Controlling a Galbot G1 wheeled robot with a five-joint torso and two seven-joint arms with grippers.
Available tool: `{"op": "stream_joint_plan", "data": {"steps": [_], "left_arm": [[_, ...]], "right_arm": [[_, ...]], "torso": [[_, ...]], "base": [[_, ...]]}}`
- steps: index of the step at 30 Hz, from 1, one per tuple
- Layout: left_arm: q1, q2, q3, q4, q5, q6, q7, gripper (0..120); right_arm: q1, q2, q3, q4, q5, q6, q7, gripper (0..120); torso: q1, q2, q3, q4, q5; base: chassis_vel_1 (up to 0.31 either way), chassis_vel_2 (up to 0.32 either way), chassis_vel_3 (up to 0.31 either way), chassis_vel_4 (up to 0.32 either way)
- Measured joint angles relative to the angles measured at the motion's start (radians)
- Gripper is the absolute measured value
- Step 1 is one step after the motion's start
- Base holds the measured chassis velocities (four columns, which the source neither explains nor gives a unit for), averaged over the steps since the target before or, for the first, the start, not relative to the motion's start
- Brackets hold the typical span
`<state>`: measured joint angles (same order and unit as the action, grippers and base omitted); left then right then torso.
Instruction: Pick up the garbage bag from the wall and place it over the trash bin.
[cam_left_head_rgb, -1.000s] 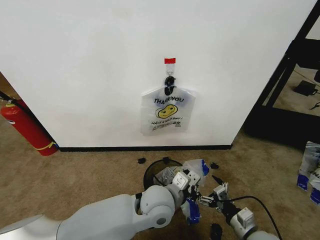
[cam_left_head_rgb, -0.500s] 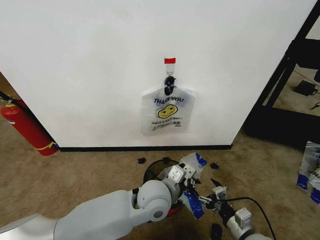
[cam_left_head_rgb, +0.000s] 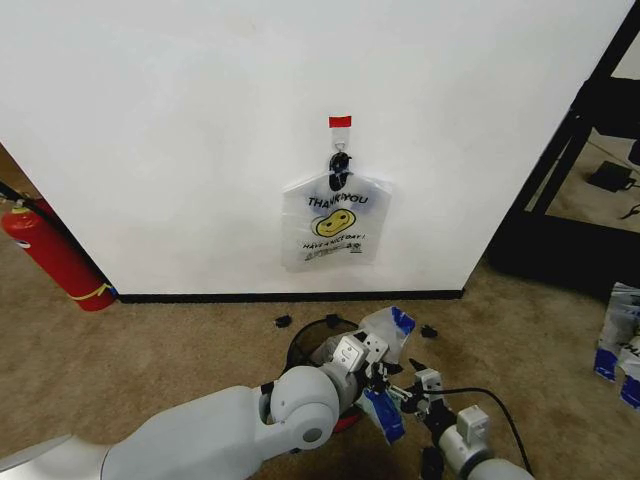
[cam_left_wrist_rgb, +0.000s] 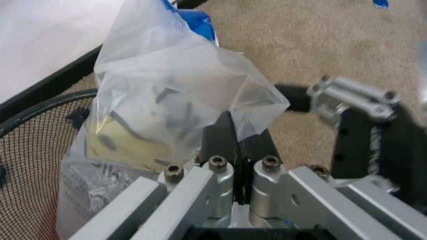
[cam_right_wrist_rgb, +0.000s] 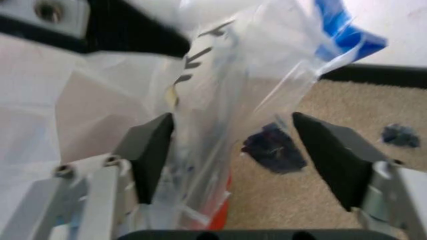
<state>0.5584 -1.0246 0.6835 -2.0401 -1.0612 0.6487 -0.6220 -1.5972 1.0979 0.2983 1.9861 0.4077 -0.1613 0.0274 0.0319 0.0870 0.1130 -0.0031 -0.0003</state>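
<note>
Lower centre of the head view: the left end effector pinches the garbage bag shut-fingered above the trash bin. The right end effector, jaws wide, straddles the bag's edge. A matching bag hangs on the wall.

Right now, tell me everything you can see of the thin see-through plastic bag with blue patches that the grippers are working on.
The thin translucent white plastic bag with blue patches is crumpled and stands roughly upright at the round black mesh trash bin. Dark lettering and a yellow smiley show through it. The left gripper is shut on a fold of it. The right gripper is open, the film lying between its fingers.
</note>
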Motion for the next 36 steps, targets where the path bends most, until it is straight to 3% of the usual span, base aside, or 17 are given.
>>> {"op": "stream_joint_plan", "data": {"steps": [4,6,9,18,29,36], "left_arm": [[0.000,0.004,-0.002,-0.007,-0.002,0.000,0.000,0],[0.000,0.006,-0.003,-0.009,-0.003,0.000,0.000,0],[0.003,0.016,-0.013,-0.015,-0.004,0.000,0.000,0],[0.015,0.034,-0.038,-0.028,-0.005,-0.002,0.004,0],[0.063,0.049,-0.079,-0.049,0.004,-0.008,0.005,0],[0.113,0.104,-0.180,-0.034,0.015,-0.022,0.017,0]], "right_arm": [[0.037,0.003,-0.029,-0.020,0.034,-0.032,0.016,50],[0.051,0.005,-0.040,-0.025,0.053,-0.048,0.025,47],[0.095,0.017,-0.074,-0.039,0.115,-0.104,0.072,32],[0.134,0.031,-0.101,-0.006,0.245,-0.247,0.224,3],[0.117,0.039,-0.089,0.041,0.261,-0.265,0.297,1],[0.067,0.028,-0.009,0.066,0.273,-0.230,0.309,1]], "torso": [[0.000,0.000,0.000,0.0000,0.0000],[0.000,0.000,0.000,0.0000,0.0002],[0.000,0.000,0.000,0.0001,0.0002],[0.000,0.000,0.000,0.0001,0.0005],[0.000,0.000,0.000,0.0000,0.0002],[0.000,0.000,0.000,0.0000,0.0000]], "base": [[0.000,0.000,0.000,0.000],[0.000,0.000,0.000,0.000],[0.000,0.000,0.000,0.000],[0.000,0.000,0.000,0.000],[0.000,0.000,0.000,0.000],[0.000,0.000,0.000,0.000]]}}
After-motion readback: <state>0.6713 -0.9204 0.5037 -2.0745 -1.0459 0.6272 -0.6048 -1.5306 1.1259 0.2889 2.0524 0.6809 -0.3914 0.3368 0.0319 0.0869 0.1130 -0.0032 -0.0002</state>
